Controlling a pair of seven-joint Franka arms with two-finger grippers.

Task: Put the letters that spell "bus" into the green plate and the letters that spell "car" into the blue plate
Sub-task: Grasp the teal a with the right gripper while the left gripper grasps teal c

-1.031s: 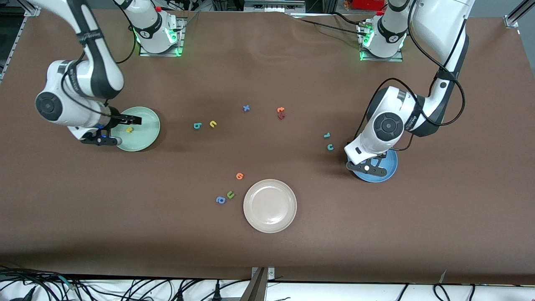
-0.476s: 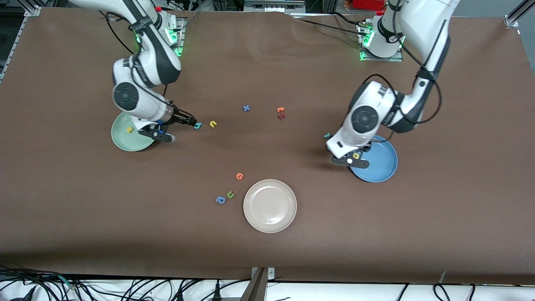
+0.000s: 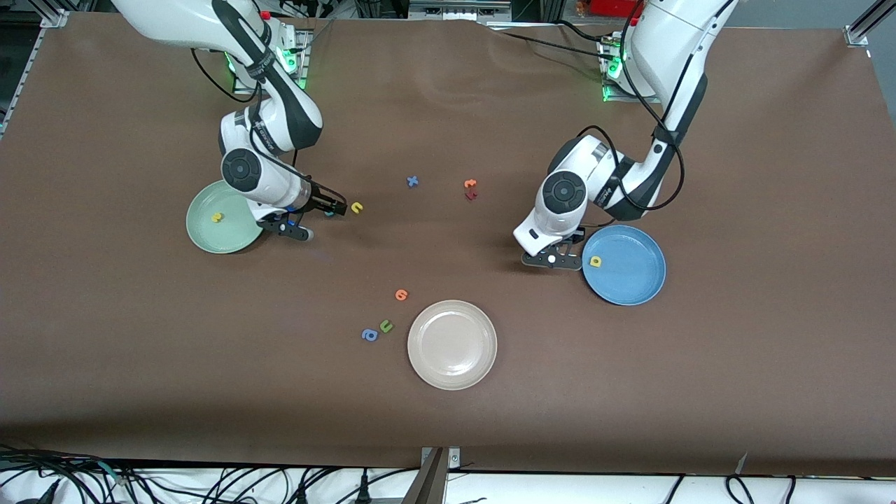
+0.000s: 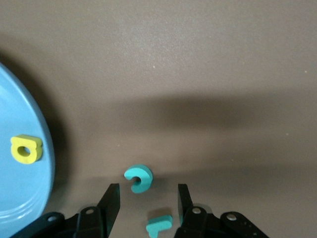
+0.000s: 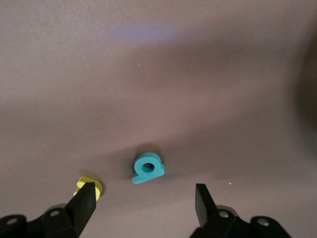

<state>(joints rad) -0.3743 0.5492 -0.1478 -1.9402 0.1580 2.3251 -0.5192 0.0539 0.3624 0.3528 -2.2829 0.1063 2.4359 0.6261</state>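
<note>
Left wrist view: left gripper (image 4: 148, 197), jaws apart, straddles teal c (image 4: 138, 178) and teal r (image 4: 159, 224) on the worktop at the blue plate's (image 4: 20, 198) ten o'clock. Closing could pinch both. Right gripper (image 5: 144, 203), jaws apart over teal b (image 5: 147, 169), may nudge yellow u (image 5: 89, 187).

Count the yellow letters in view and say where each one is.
3. The yellow s lies in the green plate, the yellow a in the blue plate, and the yellow u on the table beside the right gripper. The arms may hide others.
</note>
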